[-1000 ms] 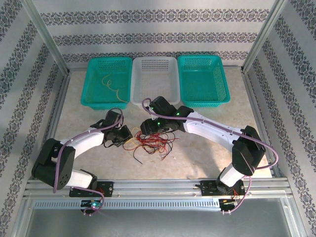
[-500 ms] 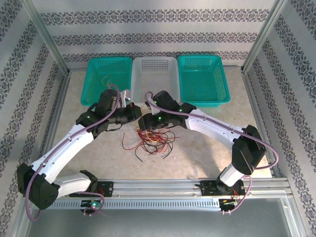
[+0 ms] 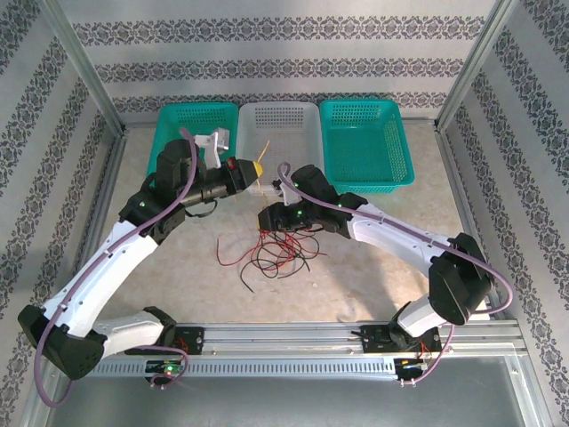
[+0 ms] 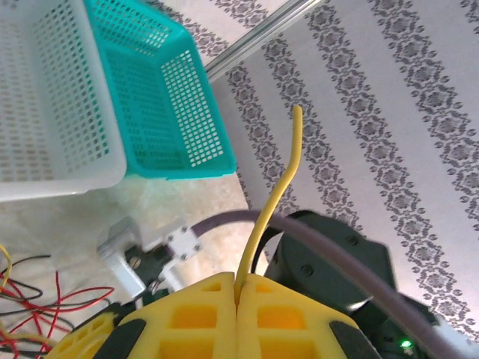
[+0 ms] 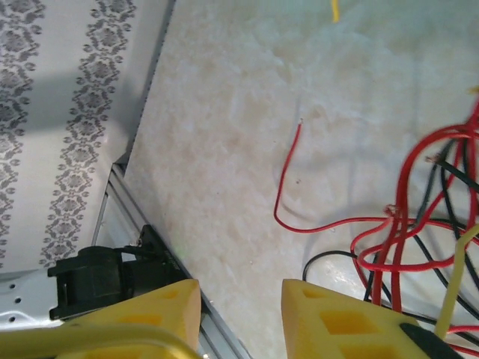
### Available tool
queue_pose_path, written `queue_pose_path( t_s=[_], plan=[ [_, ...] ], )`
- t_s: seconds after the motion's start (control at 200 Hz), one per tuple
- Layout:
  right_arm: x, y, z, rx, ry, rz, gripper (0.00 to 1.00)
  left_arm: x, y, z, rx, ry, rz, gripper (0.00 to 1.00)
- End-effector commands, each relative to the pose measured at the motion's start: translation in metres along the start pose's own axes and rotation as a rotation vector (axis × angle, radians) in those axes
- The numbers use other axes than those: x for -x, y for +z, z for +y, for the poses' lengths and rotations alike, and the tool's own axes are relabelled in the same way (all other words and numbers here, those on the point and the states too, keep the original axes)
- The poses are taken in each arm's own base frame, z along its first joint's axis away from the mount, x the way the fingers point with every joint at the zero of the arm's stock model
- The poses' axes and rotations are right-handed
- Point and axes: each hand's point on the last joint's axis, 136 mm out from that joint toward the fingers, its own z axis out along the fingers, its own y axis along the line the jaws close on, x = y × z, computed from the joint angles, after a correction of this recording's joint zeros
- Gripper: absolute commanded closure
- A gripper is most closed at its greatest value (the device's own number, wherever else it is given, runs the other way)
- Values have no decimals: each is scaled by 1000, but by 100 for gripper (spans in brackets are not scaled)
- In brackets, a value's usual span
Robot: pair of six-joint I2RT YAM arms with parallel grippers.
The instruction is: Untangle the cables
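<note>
Yellow cable (image 4: 274, 185) pinched in left pincer (image 4: 238, 290), right pincer (image 5: 241, 296) spread over red and black cables (image 3: 277, 251)

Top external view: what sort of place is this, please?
Probably a robot test cell, not a home: metal frame, two arms bolted to a rail, baskets and tangled cables on the table.

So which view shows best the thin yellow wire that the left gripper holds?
Left wrist: the thin yellow wire rises from the shut left gripper. Top external gives it faintly; right wrist, unclear.
</note>
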Motion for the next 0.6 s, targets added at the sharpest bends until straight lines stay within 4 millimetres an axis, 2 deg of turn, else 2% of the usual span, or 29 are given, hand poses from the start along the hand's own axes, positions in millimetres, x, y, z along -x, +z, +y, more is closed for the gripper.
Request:
queue_pose_path(
  t_s=[0.0,0.155,0.3,0.475,0.595],
  plan=[
    [-18,5,-4,8,6,37,70,32,-12,-59,-154,101,-79,100],
    [-40,13,-19,-15,18,72,75,62,-28,-95,-221,159,-176,100],
    [-54,18,-41,-51,39,86,76,87,-53,-125,-256,221,-277,100],
    [-67,25,-69,-121,55,107,79,103,-69,-152,-325,244,-339,100],
    [-73,31,-93,-189,76,113,80,109,-77,-161,-346,251,-365,100]
  ],
)
